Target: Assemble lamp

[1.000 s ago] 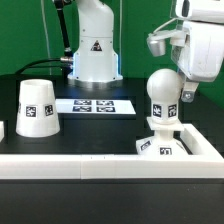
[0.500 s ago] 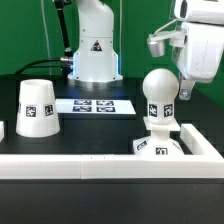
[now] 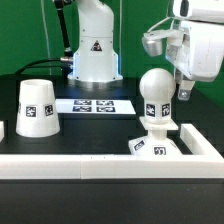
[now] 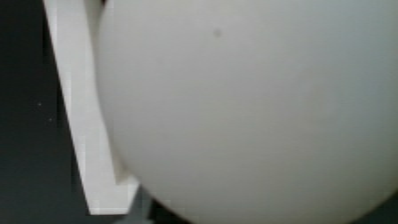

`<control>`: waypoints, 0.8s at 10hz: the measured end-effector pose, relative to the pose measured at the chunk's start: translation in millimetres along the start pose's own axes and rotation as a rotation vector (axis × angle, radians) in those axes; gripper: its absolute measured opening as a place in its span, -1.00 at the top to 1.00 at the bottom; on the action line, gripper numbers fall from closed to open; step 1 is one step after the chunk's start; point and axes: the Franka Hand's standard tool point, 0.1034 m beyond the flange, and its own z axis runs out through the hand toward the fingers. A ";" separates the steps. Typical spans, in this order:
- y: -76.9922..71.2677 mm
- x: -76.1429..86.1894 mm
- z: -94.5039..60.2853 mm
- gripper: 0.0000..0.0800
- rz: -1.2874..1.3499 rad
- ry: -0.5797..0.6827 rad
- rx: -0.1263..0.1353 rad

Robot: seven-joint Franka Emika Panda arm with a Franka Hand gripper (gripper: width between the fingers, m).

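Note:
The ball-shaped bulb point(image 3: 155, 95) stands upright on the flat square base point(image 3: 150, 147) at the exterior view's right, just inside the white wall. My gripper point(image 3: 172, 90) comes down from the upper right and sits against the bulb's right side, one light grey finger point(image 3: 184, 92) showing beside it. It looks nearly shut beside the bulb. In the wrist view the bulb point(image 4: 249, 110) fills almost the whole picture, and the fingertips are hidden. The cup-like shade point(image 3: 37, 107) stands alone, wide end down, at the exterior view's left.
The marker board point(image 3: 95, 104) lies flat between the shade and the base. A low white wall point(image 3: 100, 165) runs along the front and up the right side. The arm's white pedestal point(image 3: 95, 45) stands at the back. A white straight edge point(image 4: 89, 110) shows beside the bulb.
The gripper, the bulb and the base have all shifted a little toward the exterior view's left. The shade has not moved.

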 end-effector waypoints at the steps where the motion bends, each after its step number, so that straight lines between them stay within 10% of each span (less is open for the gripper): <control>1: -0.6 0.1 0.3 0.32 -0.003 0.000 0.001; 4: -1.0 1.4 -0.7 -0.58 0.012 0.001 -0.001; 8: 1.9 -8.7 -2.5 -0.75 0.043 0.001 -0.002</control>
